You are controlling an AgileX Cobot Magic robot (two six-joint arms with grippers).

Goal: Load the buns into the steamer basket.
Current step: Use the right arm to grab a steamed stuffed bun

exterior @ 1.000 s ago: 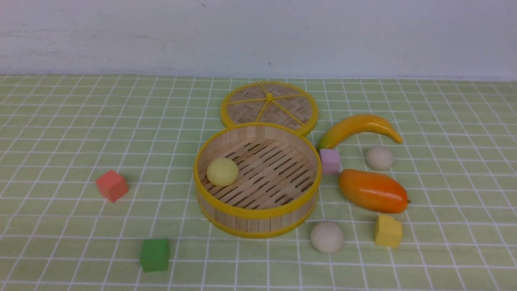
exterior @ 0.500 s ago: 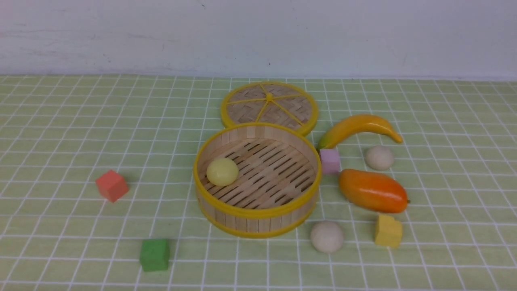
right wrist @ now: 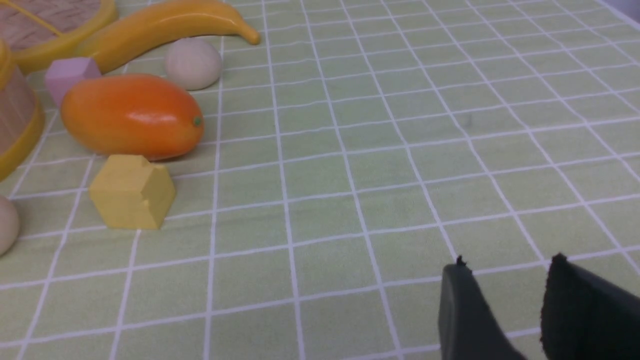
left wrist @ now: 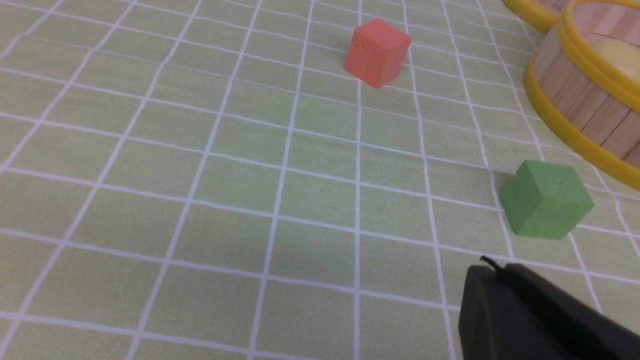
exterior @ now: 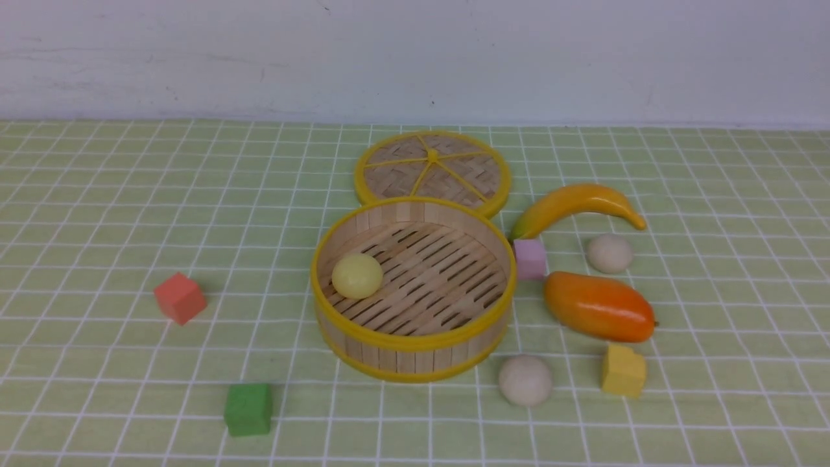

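Bamboo basket [exterior: 415, 340] mid-worktop [exterior: 130, 194] holds the yellow bun [exterior: 356, 275] at its 9 o'clock. Outside lie the near beige bun [exterior: 525, 380] at 5 o'clock and the far beige bun [exterior: 609, 253] at 3 o'clock.

Left wrist view: the left claw [left wrist: 500, 270] is closed and empty, near the green cube [left wrist: 545, 200].

Right wrist view: the right claw [right wrist: 505, 265] is parted and empty, and is the one nearer both beige buns.

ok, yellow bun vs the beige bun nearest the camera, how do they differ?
Colour: the yellow bun is pale yellow, while the near beige bun is off-white.
Place: the yellow bun lies inside the steamer basket, on the slatted floor by its left wall. The beige bun sits outside on the tablecloth, beside the basket's front right.
Shared: both are smooth, round and similar in size.
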